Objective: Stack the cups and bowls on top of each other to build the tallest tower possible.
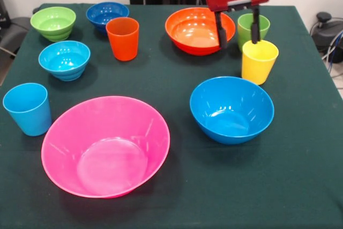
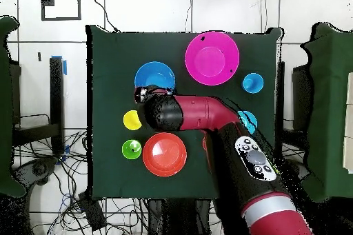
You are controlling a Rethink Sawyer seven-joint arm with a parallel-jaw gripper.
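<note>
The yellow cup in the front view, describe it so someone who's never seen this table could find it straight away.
Start at the large orange bowl at the table's far side, then look right and a little nearer. The yellow cup stands upright there, right under the red gripper in the picture, with a green cup behind it and the big blue bowl in front. It is the only yellow thing on the table.

Bright, even light; soft glare on pink bowl (image 1: 105, 146).

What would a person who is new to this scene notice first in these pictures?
The wide glossy pink plastic bowl lies nearest the camera in the front view, standing alone on the dark green table. Behind it, the red arm's gripper hangs open, with its fingers high over the far edge of the large blue bowl.
</note>
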